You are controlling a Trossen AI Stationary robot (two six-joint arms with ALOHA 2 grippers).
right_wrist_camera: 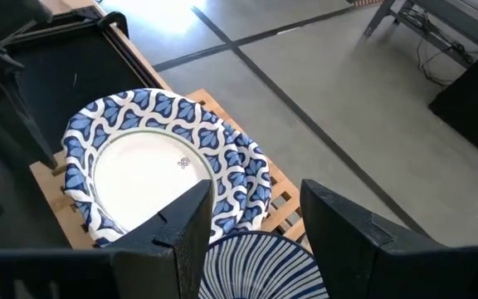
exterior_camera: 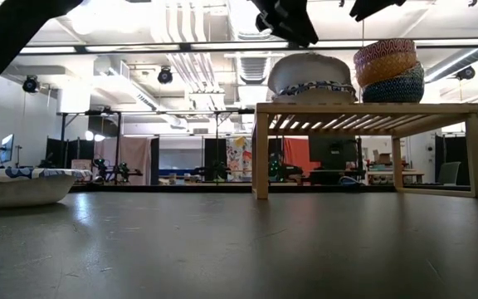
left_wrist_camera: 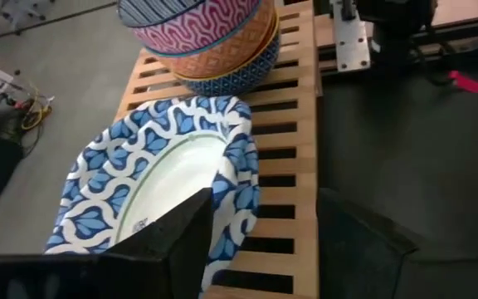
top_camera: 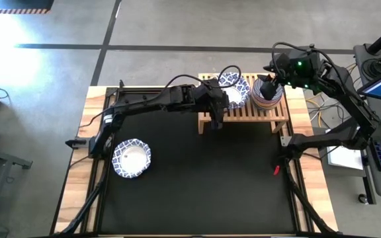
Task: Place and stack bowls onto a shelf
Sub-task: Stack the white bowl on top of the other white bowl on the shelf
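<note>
Starting at the left of the table [top_camera: 197, 178]: one large white bowl with a blue-patterned rim [top_camera: 131, 158] sits alone on the dark mat, near the left edge, well apart from the shelf [top_camera: 243, 116]. In the low view this bowl [exterior_camera: 19, 184] rests flat on the surface, nothing touching it.

Left gripper [top_camera: 218, 106] reaches across to the shelf's left end. Its jaws stand apart, straddling the near rim of a stack of large blue-rimmed bowls [left_wrist_camera: 164, 187]; the wrist view shows one dark finger [left_wrist_camera: 177, 241] over the rim and the other past the shelf's edge, above the dark mat. Whether either finger touches the rim, cannot tell. The stack [top_camera: 233, 91] sits on the slatted top; the low view shows it [exterior_camera: 309, 79] resting on the shelf, left of centre.

Just right of it, still on the shelf, stands a stack of small patterned bowls [exterior_camera: 388, 71]: blue at the bottom, orange above, red-pink higher. The left wrist view shows a striped one on top [left_wrist_camera: 202, 37].

Right gripper [top_camera: 267, 87] hovers directly over this small stack, jaws apart, holding nothing; the striped top bowl [right_wrist_camera: 251, 266] lies below its fingers [right_wrist_camera: 177, 228].
</note>
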